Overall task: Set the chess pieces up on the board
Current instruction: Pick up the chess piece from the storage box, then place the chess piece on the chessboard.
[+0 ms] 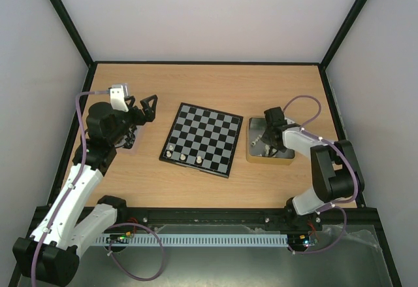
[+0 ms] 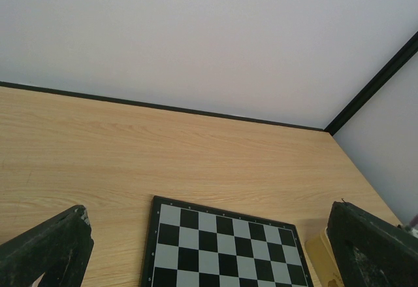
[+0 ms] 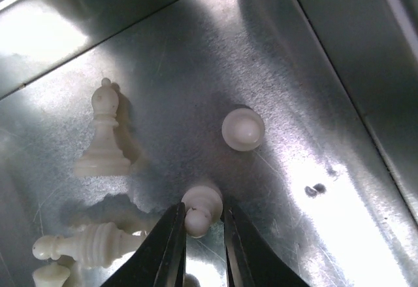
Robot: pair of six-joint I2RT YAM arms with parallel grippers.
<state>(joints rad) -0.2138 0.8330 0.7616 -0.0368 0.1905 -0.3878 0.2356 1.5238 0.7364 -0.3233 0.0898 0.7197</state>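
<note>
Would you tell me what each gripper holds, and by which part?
The left gripper is open and empty. The right gripper brackets a white chess piece in the tin at its rounded head; firm contact cannot be told.

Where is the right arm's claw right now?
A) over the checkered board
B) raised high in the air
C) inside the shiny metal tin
C: the right gripper sits down in the silvery metal tin, closed on a small cream-white chess piece.
</note>
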